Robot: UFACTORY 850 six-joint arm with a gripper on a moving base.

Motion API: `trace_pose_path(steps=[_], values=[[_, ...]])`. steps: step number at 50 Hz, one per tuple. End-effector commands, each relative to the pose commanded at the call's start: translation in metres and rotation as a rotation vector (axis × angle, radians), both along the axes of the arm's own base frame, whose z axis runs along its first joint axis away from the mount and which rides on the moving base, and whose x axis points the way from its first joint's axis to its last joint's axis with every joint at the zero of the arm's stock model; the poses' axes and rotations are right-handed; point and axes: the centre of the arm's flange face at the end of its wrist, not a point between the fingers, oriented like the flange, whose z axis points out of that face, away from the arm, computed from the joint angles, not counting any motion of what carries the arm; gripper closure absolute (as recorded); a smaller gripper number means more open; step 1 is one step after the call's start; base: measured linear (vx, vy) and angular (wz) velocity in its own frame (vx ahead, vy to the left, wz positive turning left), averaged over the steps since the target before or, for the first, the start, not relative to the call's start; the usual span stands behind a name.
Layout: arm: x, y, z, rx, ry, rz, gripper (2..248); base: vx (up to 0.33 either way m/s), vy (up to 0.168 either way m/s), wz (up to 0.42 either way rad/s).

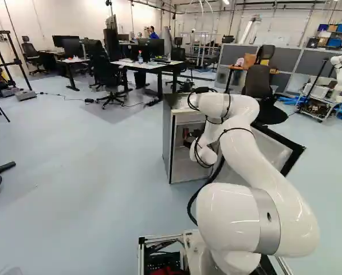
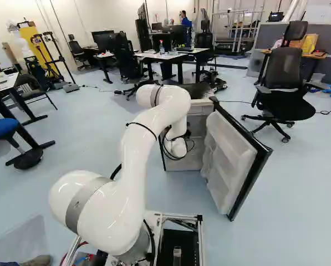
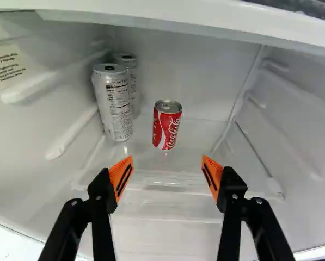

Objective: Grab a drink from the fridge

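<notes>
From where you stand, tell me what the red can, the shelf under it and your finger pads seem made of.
Red soda can: likely aluminium; glossy print, bare silvery lid.
Shelf: perhaps glass or clear plastic; smooth, with faint glints below the can.
Finger pads: probably rubber or soft plastic; matt orange with dark slots.

Well beyond the gripper (image 1: 190, 135), to its left, a white-topped desk (image 1: 152, 65) bears dark monitors (image 1: 156, 47). Ahead and right of the gripper stands a black office chair (image 2: 283, 69), with another robot (image 1: 339, 71) farther off on that side; a blue stool (image 2: 1, 128) sits well to its left.
</notes>
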Motion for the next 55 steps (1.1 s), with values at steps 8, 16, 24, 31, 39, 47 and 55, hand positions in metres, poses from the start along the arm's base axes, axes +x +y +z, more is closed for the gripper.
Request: trace_pose_path(steps=[8, 16, 24, 31, 39, 47, 55], values=[[0.001, 0.000, 0.000, -0.001, -0.002, 0.000, 65, 0.000, 0.000, 0.000], [0.003, 0.000, -0.001, -0.001, -0.005, -0.001, 65, 0.000, 0.000, 0.000], [0.007, 0.001, -0.002, -0.003, -0.010, -0.006, 65, 0.000, 0.000, 0.000], [0.011, 0.003, -0.003, -0.004, -0.017, -0.009, 65, 0.000, 0.000, 0.000], [0.017, 0.006, -0.005, -0.006, -0.026, -0.014, 65, 0.000, 0.000, 0.000], [0.025, 0.008, -0.007, -0.008, -0.037, -0.021, 65, 0.000, 0.000, 0.000], [0.032, 0.011, -0.009, -0.010, -0.049, -0.029, 65, 0.000, 0.000, 0.000]])
